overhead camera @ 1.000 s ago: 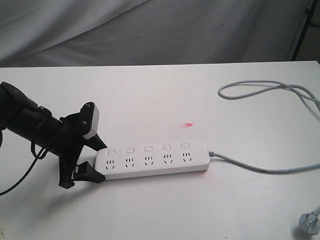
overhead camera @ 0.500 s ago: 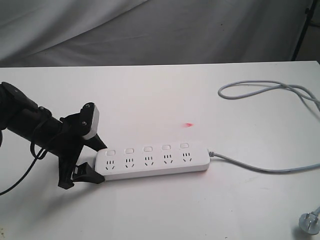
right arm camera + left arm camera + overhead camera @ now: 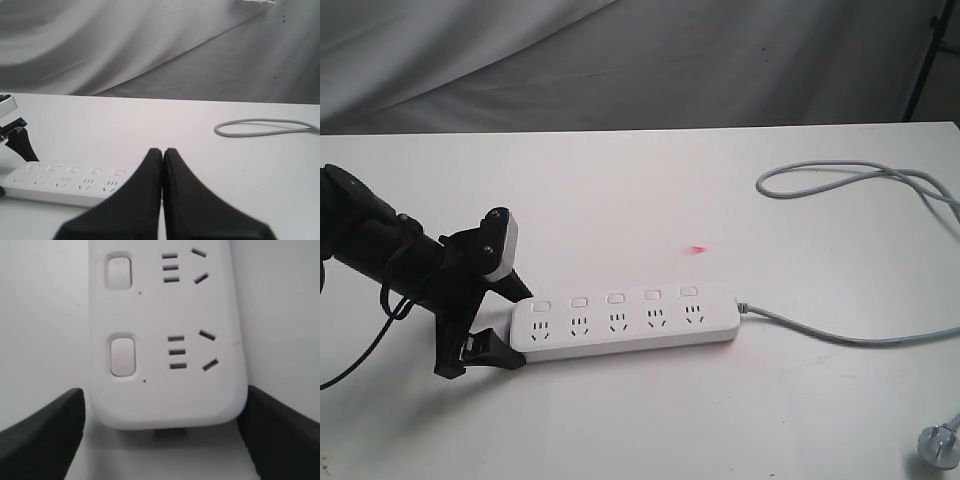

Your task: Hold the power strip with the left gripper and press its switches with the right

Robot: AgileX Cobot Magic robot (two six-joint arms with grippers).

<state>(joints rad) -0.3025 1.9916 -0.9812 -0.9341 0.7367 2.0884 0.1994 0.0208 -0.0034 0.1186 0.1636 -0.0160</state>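
— If you look at the flat white desk (image 3: 620, 190), where is the long flat white plastic power strip (image 3: 625, 325)?
— It lies flat near the middle of the desk, sockets up. Its thin grey cord (image 3: 840, 337) runs off to the right.
— What about the slim black left tool (image 3: 525, 328)?
— Its two short black fingers (image 3: 45, 435) stand spread, one on each side of the strip's left end. It is not squeezing. I see a small gap by one finger.
— And the five small white square switches (image 3: 615, 298)?
— They sit in a row, one above each socket.
— The big black right tool (image 3: 162, 152)?
— Its long fingers are pressed tight together with nothing between them. It is well apart from the strip.
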